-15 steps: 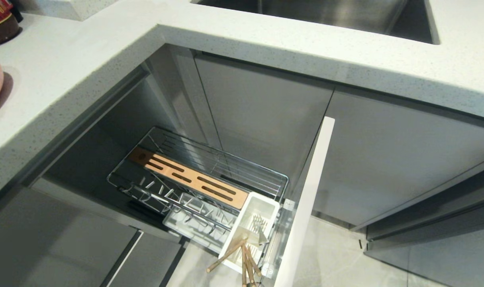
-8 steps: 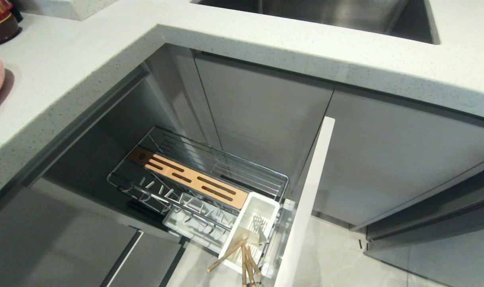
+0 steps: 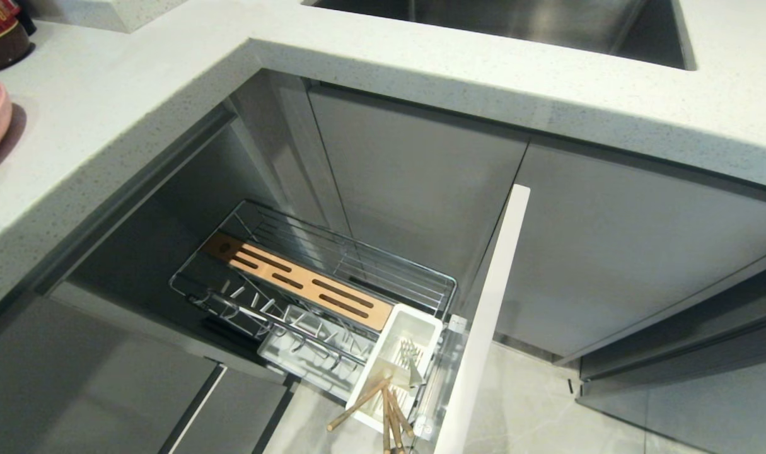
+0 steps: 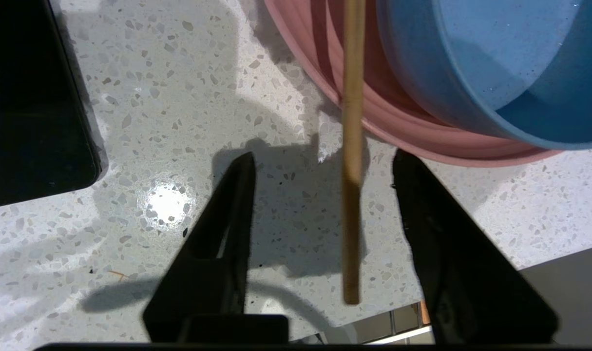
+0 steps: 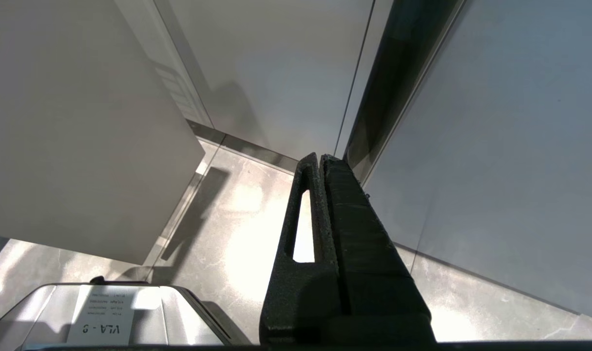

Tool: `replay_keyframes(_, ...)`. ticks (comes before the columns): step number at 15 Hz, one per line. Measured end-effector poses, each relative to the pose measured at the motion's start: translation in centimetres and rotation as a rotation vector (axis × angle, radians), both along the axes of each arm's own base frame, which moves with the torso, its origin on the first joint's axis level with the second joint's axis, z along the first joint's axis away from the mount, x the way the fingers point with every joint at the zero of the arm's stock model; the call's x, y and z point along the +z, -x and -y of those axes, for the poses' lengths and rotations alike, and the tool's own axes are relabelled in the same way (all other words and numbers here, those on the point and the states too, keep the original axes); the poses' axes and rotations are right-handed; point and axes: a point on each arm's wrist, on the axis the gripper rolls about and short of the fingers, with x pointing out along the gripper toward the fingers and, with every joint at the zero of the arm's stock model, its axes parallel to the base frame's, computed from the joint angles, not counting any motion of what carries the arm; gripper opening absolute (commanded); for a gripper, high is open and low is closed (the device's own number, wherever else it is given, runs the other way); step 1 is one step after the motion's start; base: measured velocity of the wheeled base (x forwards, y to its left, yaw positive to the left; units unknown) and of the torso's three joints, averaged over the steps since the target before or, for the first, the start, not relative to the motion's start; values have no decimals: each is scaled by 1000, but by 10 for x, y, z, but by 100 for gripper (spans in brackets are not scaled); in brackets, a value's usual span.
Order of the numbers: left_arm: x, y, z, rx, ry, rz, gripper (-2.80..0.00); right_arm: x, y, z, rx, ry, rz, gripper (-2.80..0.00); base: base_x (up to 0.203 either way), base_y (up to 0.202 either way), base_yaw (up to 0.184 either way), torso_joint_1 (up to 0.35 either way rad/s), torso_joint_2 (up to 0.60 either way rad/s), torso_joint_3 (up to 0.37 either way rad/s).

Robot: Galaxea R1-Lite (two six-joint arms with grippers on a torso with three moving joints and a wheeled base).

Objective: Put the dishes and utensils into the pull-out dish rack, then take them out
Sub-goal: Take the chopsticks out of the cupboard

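While our left hand (image 4: 322, 161) hangs just above the speckled bench (image 4: 179, 126) with its fingers spread wide, one wooden chopstick (image 4: 353, 146) lies in the gap between them, touching neither finger as far as we can see. Its far end leans up over the rim of the pink plate (image 4: 398, 131), and the pale-blue bowl (image 4: 495, 63) sits in that plate just beyond the fingertips. Our right hand (image 5: 321, 163) is parked low by the cabinet fronts, fingers pressed together on nothing.

We judge the unloading to be under way, with this chopstick set down and more to fetch. The worry is the stick itself — propped on a curved rim, with its near end close to the bench edge behind the hand, it could roll or slide off toward the floor. A finger brushing it as the hand pulls away would be enough to cause that.

Down in the pull-out dish rack (image 3: 332, 277), further chopsticks (image 3: 383, 403) jut from the white cutlery cup (image 3: 414, 328) beside a fork head (image 3: 408, 353). They lean outward — a careless grab could tip them onto the floor.
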Motion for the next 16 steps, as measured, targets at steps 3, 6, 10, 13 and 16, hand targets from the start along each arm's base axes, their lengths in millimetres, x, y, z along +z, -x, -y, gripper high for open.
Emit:
replay_keyframes(3, 2, 5, 3, 4, -11, 13, 0, 0, 0, 0, 0, 0, 0, -280, 0, 0, 0, 0, 0, 0)
replay_keyframes(6, 4, 19, 12, 10, -38, 44, 0, 0, 0, 0, 0, 0, 0, -280, 0, 0, 0, 0, 0, 0)
replay_keyframes(10, 15, 46, 30, 40, -128, 153, -280, 0, 0, 0, 0, 0, 0, -280, 0, 0, 0, 0, 0, 0)
replay_keyframes(13, 40, 70, 43, 108, -282, 340, -280, 0, 0, 0, 0, 0, 0, -280, 0, 0, 0, 0, 0, 0)
replay_keyframes(16, 78, 91, 54, 31, -405, 632, -280, 0, 0, 0, 0, 0, 0, -280, 0, 0, 0, 0, 0, 0)
